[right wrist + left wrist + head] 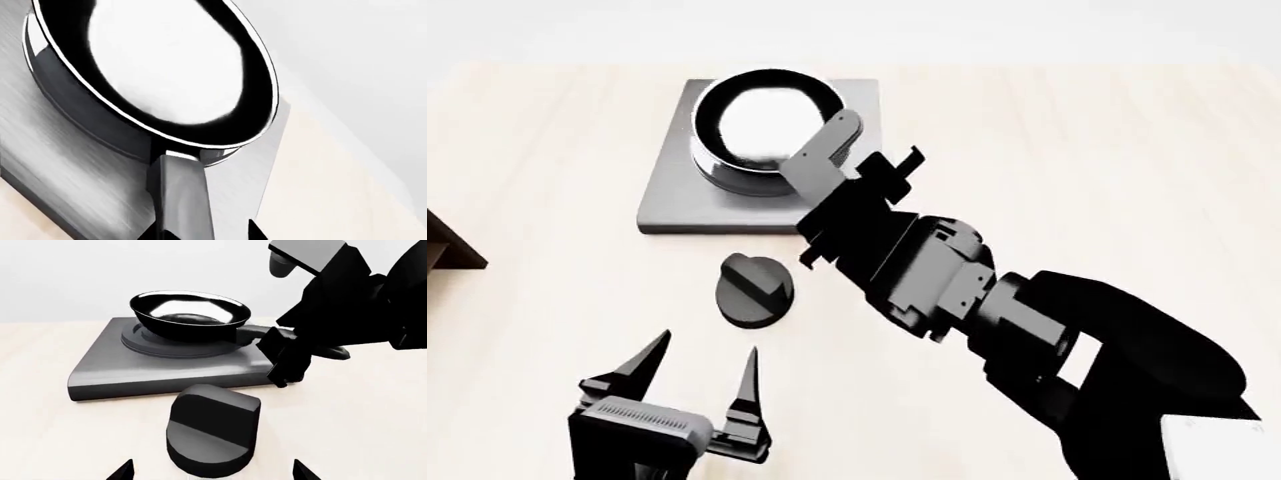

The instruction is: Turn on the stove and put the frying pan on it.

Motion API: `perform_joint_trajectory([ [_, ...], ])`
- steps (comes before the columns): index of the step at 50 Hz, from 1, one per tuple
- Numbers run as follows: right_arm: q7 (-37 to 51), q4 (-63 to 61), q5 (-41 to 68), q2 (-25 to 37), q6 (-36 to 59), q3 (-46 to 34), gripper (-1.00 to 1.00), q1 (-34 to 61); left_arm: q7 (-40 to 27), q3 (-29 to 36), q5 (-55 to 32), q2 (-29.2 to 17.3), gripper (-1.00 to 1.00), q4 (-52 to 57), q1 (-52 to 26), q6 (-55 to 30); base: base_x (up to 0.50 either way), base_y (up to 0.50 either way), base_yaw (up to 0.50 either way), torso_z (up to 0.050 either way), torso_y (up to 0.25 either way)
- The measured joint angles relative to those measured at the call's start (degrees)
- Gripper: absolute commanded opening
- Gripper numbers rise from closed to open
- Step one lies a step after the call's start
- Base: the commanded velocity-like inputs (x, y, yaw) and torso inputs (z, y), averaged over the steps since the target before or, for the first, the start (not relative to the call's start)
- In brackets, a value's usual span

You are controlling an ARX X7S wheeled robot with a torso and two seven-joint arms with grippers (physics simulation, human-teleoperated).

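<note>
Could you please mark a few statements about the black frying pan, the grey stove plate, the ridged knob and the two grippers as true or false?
1. The round black frying pan sits on the flat grey metal stove plate. True.
2. The round black ridged knob is mounted on the stove plate. False: it stands apart on the pale tabletop, nearer the robot.
3. The left gripper is clamped on the knob. False: its fingers are spread, short of the knob.
4. The right gripper is at the pan's long handle. True.
5. A white bowl sits in the pan. False: the pan holds nothing, only a pale reflection.
</note>
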Motion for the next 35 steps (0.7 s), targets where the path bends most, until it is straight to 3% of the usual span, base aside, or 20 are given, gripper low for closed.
perform_joint_trajectory([
  [35,-3.5,-1.1,9.1,0.9,0.2,-0.6,1.00,4.4,-0.5,0.1,-0.4,-0.3,1.00,-0.2,-0.2,-0.1,0.00,0.00,0.00,0.000,0.000],
])
